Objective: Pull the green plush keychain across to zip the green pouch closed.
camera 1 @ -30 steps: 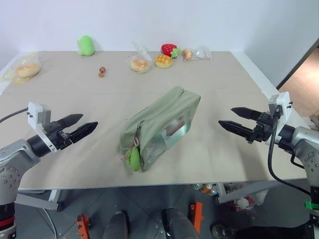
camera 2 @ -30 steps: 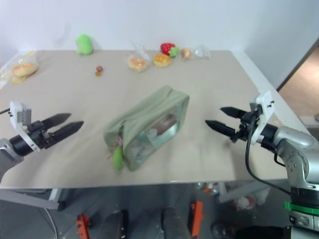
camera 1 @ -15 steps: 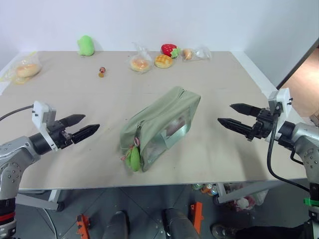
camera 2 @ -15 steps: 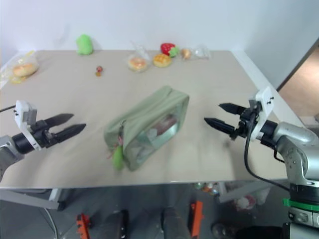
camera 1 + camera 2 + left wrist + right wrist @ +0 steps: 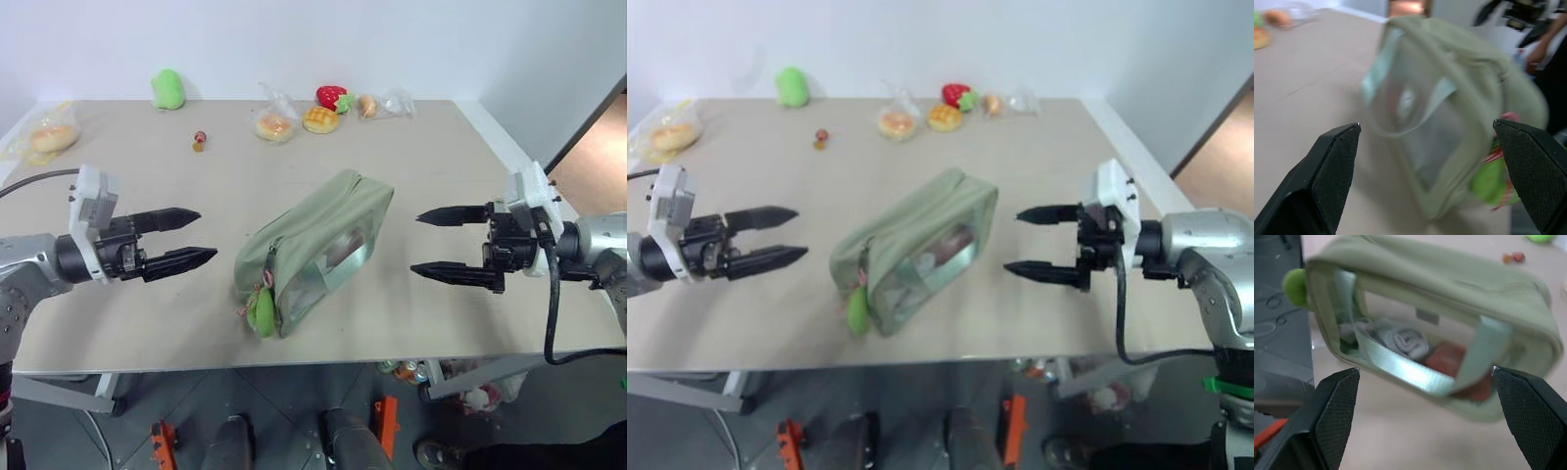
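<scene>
The green pouch (image 5: 315, 250) lies mid-frame on the desk (image 5: 176, 186), its long axis running lower left to upper right. The green plush keychain (image 5: 261, 311) hangs at its lower-left end, nearer the left claw (image 5: 193, 236). Both that and the right claw (image 5: 437, 244) gape wide, empty.

Count, tabletop (image 5: 147, 186):
- One green pouch (image 5: 323, 230), lying mid-surface.
- One green plush keychain (image 5: 261, 311), hanging at the pouch's near end.
- One loose green plush toy (image 5: 168, 89), far edge.
- One strawberry plush (image 5: 333, 97), far edge.
- Four bread-like items: one bagged at far left (image 5: 51, 137); three along the far edge (image 5: 275, 125) (image 5: 320, 119) (image 5: 369, 106).
- One small red-and-tan trinket (image 5: 200, 141).
- Two grippers, left (image 5: 193, 237) and right (image 5: 427, 244), two black fingers (image 5: 167, 216) each.
</scene>
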